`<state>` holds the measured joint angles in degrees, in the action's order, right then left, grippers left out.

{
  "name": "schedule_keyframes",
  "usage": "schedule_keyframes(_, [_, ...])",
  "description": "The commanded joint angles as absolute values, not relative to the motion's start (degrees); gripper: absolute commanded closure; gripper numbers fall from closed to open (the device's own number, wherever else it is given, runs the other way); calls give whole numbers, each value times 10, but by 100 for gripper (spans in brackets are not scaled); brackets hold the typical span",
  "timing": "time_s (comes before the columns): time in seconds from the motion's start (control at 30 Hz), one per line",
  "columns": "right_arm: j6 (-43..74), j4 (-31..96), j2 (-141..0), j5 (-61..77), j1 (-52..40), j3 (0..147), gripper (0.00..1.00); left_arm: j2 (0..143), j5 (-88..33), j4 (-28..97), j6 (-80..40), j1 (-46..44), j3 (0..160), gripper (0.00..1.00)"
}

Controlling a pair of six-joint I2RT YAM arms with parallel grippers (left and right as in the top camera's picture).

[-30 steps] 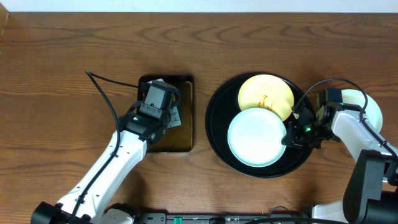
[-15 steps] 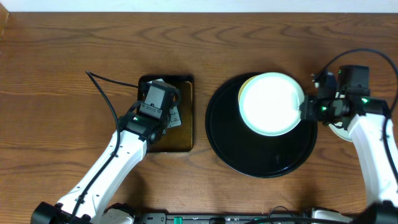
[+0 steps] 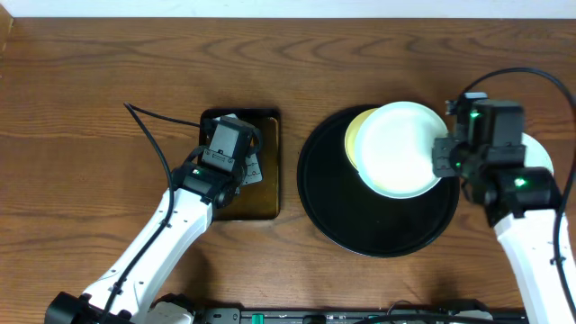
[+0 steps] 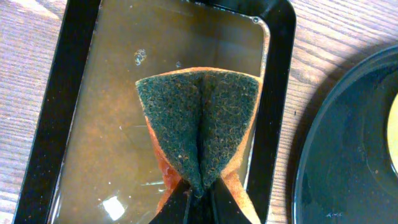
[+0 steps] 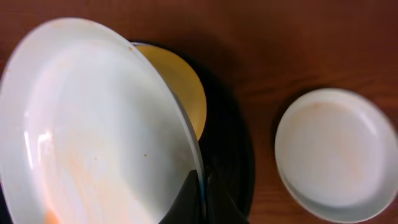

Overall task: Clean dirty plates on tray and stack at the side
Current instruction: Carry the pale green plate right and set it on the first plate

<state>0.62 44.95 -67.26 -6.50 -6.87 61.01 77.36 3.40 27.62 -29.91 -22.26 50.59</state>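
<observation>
Pinching the rim of a pale mint-green plate (image 5: pixel 93 124), the right fingers (image 5: pixel 185 205) are clamping tight on its edge and holding it tilted and raised above the round black tray (image 3: pixel 333 211). The lifted plate is hanging over the tray's far right part and is hiding most of the pale yellow plate (image 3: pixel 353 139), which is lying on the tray beneath it (only a crescent at its left side is showing from overhead). A faint orange smear is showing on the held plate's face in the wrist view. A second mint-green plate (image 5: pixel 336 152) is sitting on the bare wood surface (image 3: pixel 90 72) just right of the tray, and the right arm is partly covering it from above. Off to the left, the left fingers (image 4: pixel 179 206) are squeezing a folded green-and-orange sponge (image 4: pixel 199 124), holding it over a rectangular black tray (image 4: pixel 273 124) that is carrying brownish liquid. A black cable (image 3: pixel 151 135) is looping from the left gripper back along the left arm.
</observation>
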Motion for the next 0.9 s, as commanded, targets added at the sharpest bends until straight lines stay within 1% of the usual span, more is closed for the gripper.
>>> schedule_keyframes(0.0, [12, 444, -658, -193, -131, 621, 99, 772, 44, 276, -292, -220, 507, 92])
schedule_keyframes(0.2, [12, 442, -659, -271, -208, 621, 99, 772, 44, 276, -291, -220, 507, 92])
schedule_keyframes(0.33, [9, 439, -659, -299, -230, 621, 99, 772, 44, 276, -291, -220, 507, 92])
schedule_keyframes(0.63, [3, 439, -659, -303, -233, 621, 99, 772, 44, 276, -291, -220, 507, 92])
schedule_keyframes(0.8, [5, 438, -659, -340, -233, 621, 99, 772, 44, 276, -292, -220, 507, 92])
schedule_keyframes(0.87, [49, 440, -659, -380, -232, 621, 99, 772, 43, 276, -291, -220, 507, 92])
